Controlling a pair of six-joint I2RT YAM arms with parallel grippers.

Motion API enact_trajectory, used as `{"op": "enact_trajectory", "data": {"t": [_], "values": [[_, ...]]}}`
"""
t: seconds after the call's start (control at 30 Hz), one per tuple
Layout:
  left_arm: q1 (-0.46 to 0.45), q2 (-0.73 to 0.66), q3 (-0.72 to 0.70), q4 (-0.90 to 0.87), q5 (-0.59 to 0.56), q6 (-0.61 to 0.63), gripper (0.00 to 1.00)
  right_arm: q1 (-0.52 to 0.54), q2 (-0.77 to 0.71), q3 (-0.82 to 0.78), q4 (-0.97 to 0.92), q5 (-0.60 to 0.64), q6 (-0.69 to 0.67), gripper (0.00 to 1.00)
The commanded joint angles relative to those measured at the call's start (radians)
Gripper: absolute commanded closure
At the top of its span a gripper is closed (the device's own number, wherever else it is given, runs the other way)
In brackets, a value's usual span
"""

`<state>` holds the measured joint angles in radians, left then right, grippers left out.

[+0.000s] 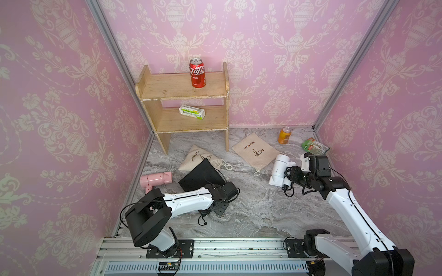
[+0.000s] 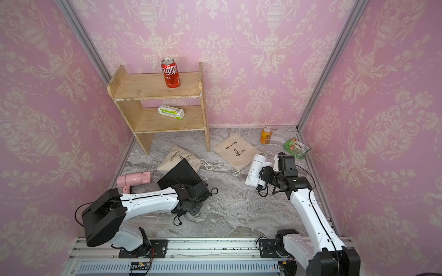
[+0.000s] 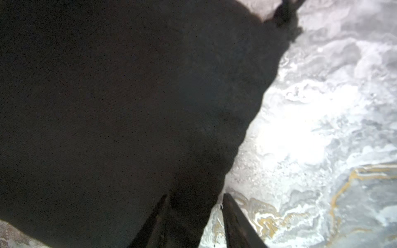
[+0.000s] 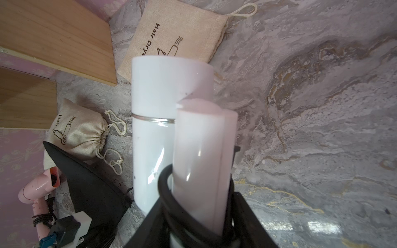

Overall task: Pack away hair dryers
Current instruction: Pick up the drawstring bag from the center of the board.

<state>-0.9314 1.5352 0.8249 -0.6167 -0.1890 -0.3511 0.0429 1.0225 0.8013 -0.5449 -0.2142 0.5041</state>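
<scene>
Where the right gripper (image 1: 287, 176) reaches in over the right side of the grey marble-patterned tabletop (image 1: 251, 215), we see its jaws closed round the folded handle and looped black cord (image 4: 167, 193) of a white plastic hair dryer (image 1: 277, 170). In the right wrist view, the dryer's barrel points toward a flat beige cloth pouch (image 4: 171, 38) printed "Hair Dryer". We cannot tell whether the dryer rests on the marble or hangs just above it.

A pale pink plastic hair dryer (image 1: 156, 179) lies on its side near the left wall, just beside a black fabric pouch (image 1: 199, 175). Over the near end of that black pouch hangs the left gripper (image 3: 194, 196). Its fingers (image 3: 234, 214) stand partly apart with black cloth between them, and we cannot tell whether they pinch it. A second beige pouch (image 1: 198, 159), plump and cinched shut, lies with the black pouch's far corner overlapping it.

Against the back wall stands a small wooden two-tier shelf (image 1: 165, 87), with a red drink can (image 1: 197, 73) on the upper board and a white-and-green box (image 1: 192, 111) on the lower. An orange can (image 1: 284, 135) and a green packet (image 1: 314, 147) sit near the far right corner
</scene>
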Motion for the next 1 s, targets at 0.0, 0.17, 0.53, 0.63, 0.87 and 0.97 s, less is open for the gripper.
{"op": "enact_trajectory", "data": {"t": [0.0,0.17,0.53,0.63,0.87,0.97], "values": [[0.015,0.000,-0.020,0.008,0.006,-0.022,0.61,0.006,-0.021,0.003,0.058,-0.028,-0.004,0.75],[0.029,0.007,-0.023,0.017,0.025,-0.019,0.67,0.006,-0.024,-0.003,0.065,-0.029,-0.003,0.75],[0.046,-0.024,0.003,0.002,0.057,0.002,0.90,0.006,-0.015,-0.008,0.061,-0.025,-0.016,0.75],[0.051,-0.035,0.019,-0.012,0.059,0.013,0.96,0.007,-0.011,-0.009,0.065,-0.024,-0.015,0.75],[0.063,-0.075,0.058,-0.047,0.076,0.033,1.00,0.007,-0.011,-0.008,0.060,-0.024,-0.033,0.75],[0.071,-0.093,0.074,-0.066,0.085,0.043,1.00,0.008,-0.012,-0.007,0.057,-0.027,-0.036,0.75]]}}
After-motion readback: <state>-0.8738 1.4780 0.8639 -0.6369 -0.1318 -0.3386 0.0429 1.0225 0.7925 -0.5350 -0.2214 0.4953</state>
